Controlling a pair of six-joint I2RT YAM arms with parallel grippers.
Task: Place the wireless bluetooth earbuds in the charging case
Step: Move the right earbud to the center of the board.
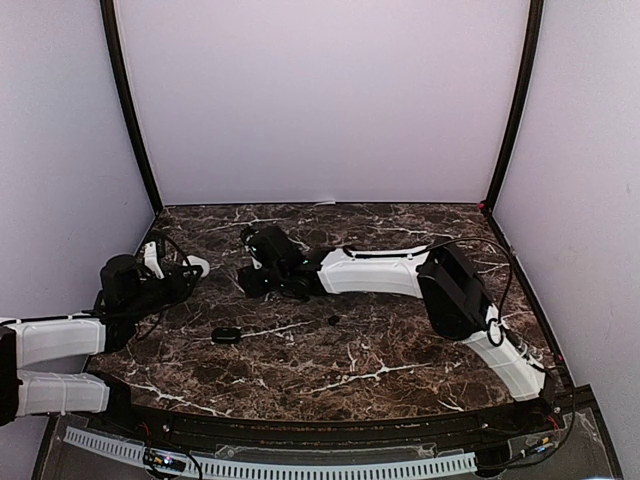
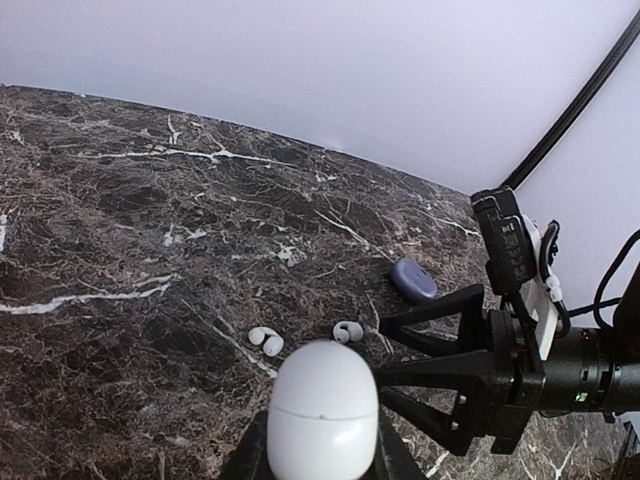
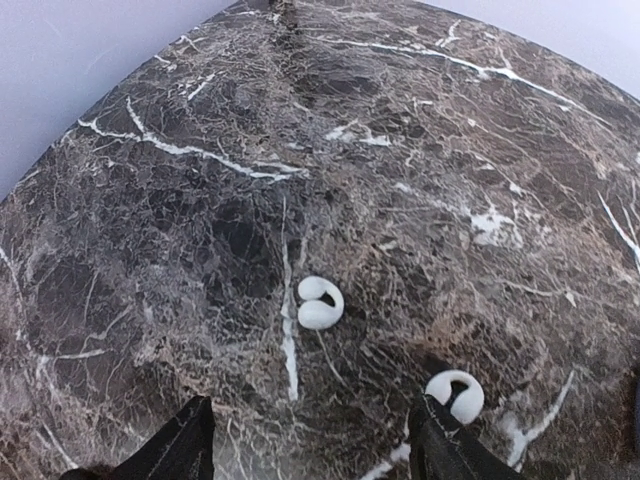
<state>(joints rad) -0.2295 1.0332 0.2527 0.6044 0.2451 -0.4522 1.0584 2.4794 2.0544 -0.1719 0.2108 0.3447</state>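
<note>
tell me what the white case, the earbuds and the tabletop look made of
White case: likely smooth plastic, satin sheen, thin lid seam.
White earbuds: probably glossy moulded plastic, soft highlights.
Tabletop: dark brown marble look with white veins; real stone or printed laminate, cannot tell.

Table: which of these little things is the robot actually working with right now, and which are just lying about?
In the job: white earbud; second white earbud; white charging case, held off the table.

Lying about, it seems: purple case; black pebble-shaped case; tiny black bit, too small to identify.
</note>
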